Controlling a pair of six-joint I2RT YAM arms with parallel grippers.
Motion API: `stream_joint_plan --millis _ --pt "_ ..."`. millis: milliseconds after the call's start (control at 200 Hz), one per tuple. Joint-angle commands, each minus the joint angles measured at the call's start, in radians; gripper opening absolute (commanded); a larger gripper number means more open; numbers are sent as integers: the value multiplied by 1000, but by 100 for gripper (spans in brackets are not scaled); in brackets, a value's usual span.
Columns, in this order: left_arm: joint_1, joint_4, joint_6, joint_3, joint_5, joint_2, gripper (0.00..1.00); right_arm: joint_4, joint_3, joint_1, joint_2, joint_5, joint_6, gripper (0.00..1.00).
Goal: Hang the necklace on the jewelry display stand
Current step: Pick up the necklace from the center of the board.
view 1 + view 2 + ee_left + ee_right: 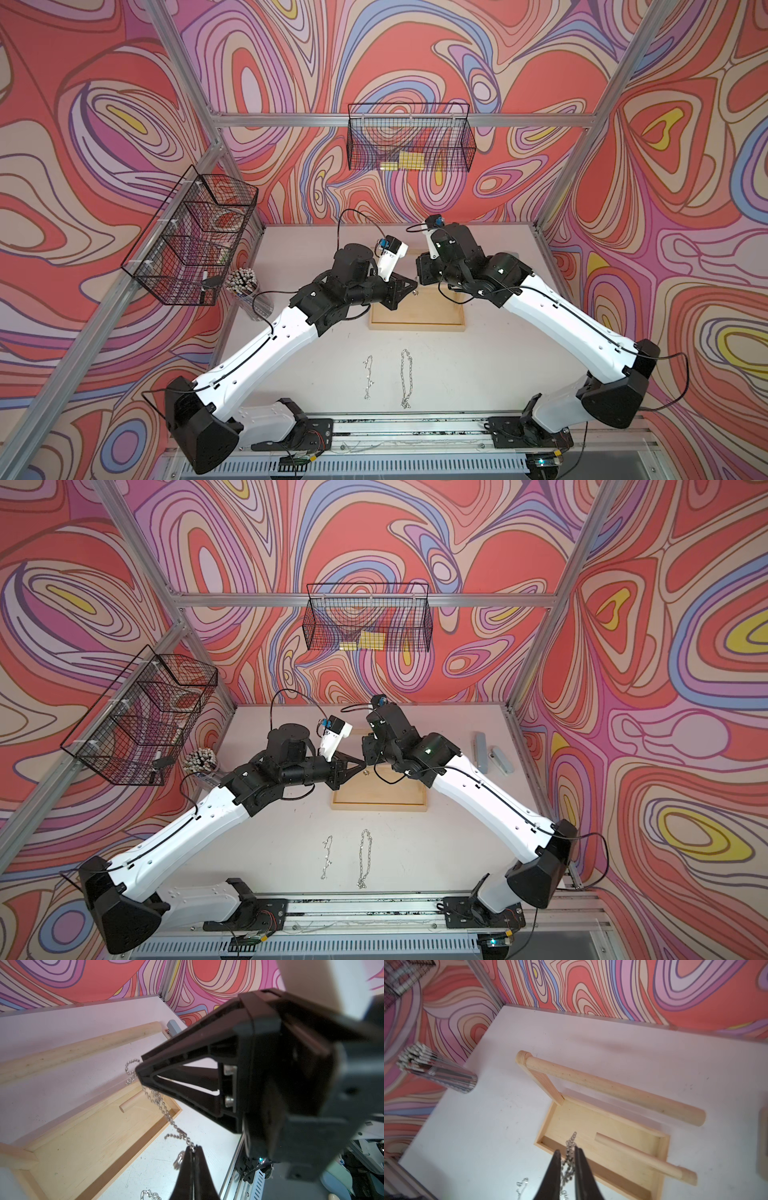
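Left claw: clenched on silver ball-chain necklace
Right claw: necklace between jaws, grip unclear
Pale wooden display stand: mostly covered in both top views

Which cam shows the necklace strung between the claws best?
Left wrist: the necklace spans clearly between the left claw and the right claw. Right wrist shows only a short bit at its own claw; in both top views the arms hide nearly all.

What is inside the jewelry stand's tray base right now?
Bare wood: nothing lies in the tray base in the wrist views. The ball-chain necklace hangs above it between the left gripper and right gripper. In top views the left arm and right arm cover its far part.
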Motion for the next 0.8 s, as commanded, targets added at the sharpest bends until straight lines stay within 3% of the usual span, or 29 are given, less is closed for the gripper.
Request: stream_joint_plan --millis 0,45,195,616,796 --pt "10 -35 22 45 5 -5 0 26 -30 -19 -41 1 -15 33" --pt "13 -42 23 48 6 -8 0 30 -43 -23 -56 -3 -21 38" --pt "26 -70 28 63 15 -17 0 59 -99 -32 -99 -31 -27 39" --pt "95 -180 32 121 134 -51 0 323 -305 -52 -189 -284 -91 36" --pt "103 -213 32 149 141 -56 0 374 -331 -60 -166 -317 -109 34"
